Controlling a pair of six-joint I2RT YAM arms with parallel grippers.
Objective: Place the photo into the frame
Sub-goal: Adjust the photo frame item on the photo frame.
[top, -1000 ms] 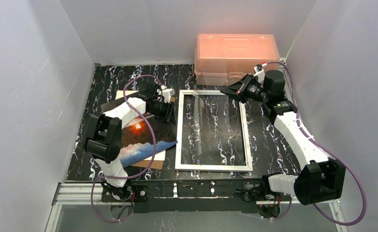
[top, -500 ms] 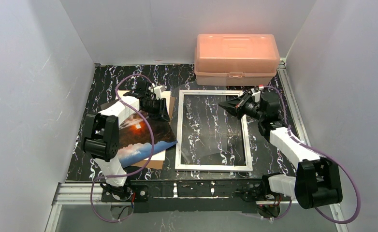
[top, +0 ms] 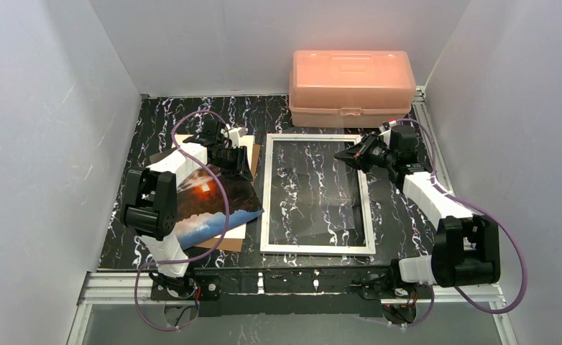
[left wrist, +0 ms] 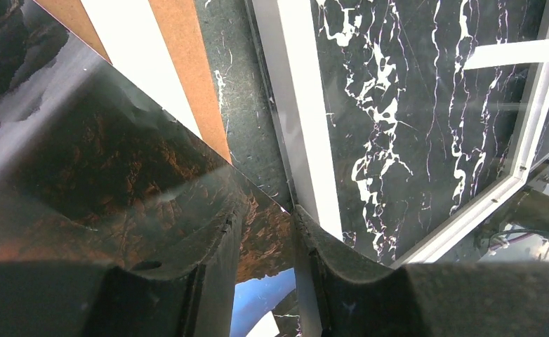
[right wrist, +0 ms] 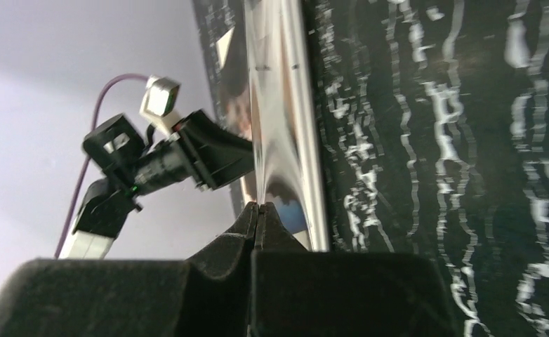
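Left gripper (left wrist: 265, 217) hovered above the photo's (top: 213, 198) right edge, the frame (top: 265, 194) lying just beside it.
The photo lay on the brown backing board (left wrist: 187, 63), left of the frame. The jaws stood part-open above that edge, with no pinch on it. The right gripper (right wrist: 258, 206) was closed tight on the clear pane, up above the frame's right side. The print looked light, thin, floppy and slick, easy to crease or smudge, so take it by an edge or corner, never the face. No brand, label or writing was readable, not even on the pink box (top: 350, 75).
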